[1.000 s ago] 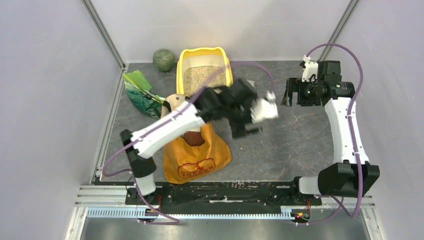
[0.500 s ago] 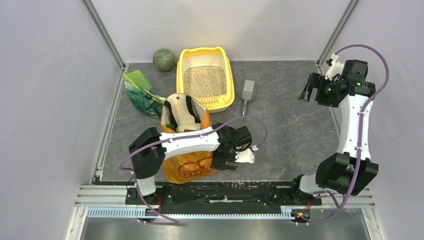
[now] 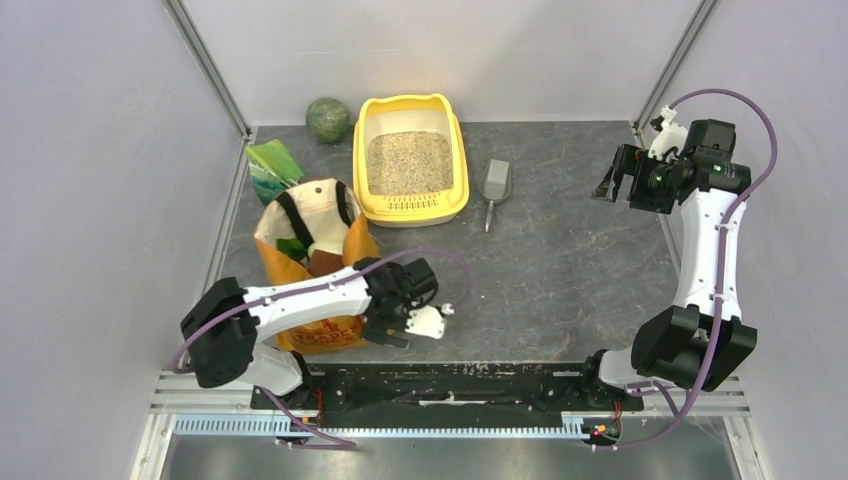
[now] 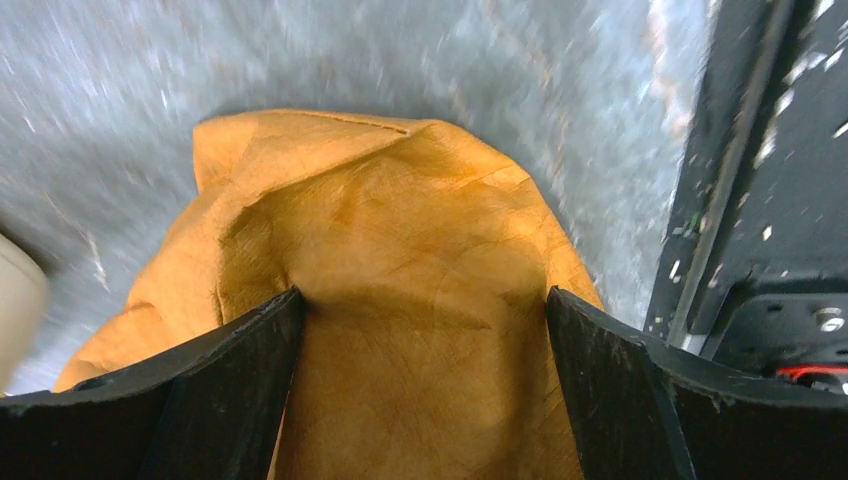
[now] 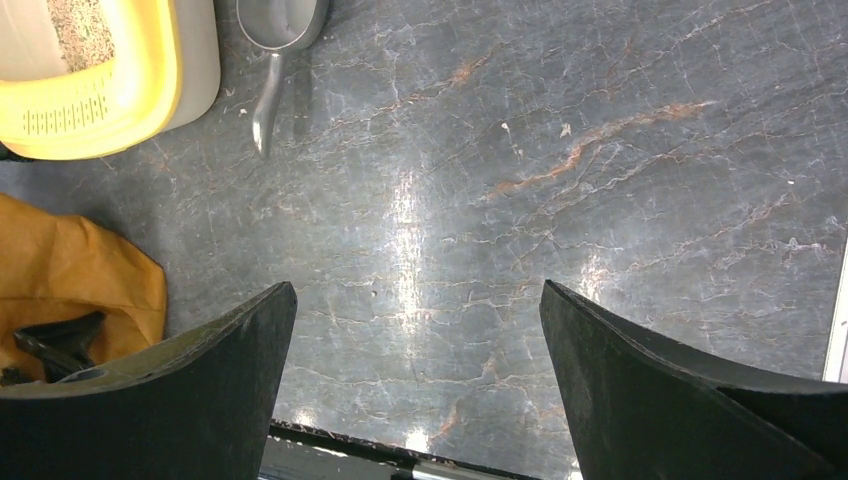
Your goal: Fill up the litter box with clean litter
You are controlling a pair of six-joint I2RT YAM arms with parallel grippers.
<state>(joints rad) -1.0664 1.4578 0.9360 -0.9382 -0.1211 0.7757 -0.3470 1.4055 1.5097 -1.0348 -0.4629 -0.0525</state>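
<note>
In the top middle, litter box (image 3: 358, 170): yellow tray, flat on the grey table (image 3: 570, 260), close to the back wall.
Long side of box: up and down the top view, slotted end at the bottom, nearest the arms.
Clean litter (image 3: 408, 162): tan grains inside the box, spread over its whole floor; looks full enough.
Scoop (image 3: 495, 183): grey, just right of the box, not touching it, handle pointing down the frame.
Green ball (image 3: 327, 119): up and left of the box, in the corner.
Green bag (image 3: 268, 165): shiny, left of the box, partly hidden behind the orange bag.
Orange bag (image 3: 272, 262): standing open, below and left of the box, near it but apart.
Left gripper (image 4: 422, 300): jaws wide apart, holding nothing; low in the top view, right beside the orange bag; touching the cloth or not, cannot tell.
Right gripper (image 5: 416, 290): jaws wide apart, holding nothing; far right of the top view, over bare table; box in the upper left corner of its own view.
Way to the box: straight up the frame from the left gripper, in line with the long side; off to the left from the right gripper, with the scoop in between.
Nearer arm: left, by a little; both well apart from the box.
Guess: not much left to do.
</note>
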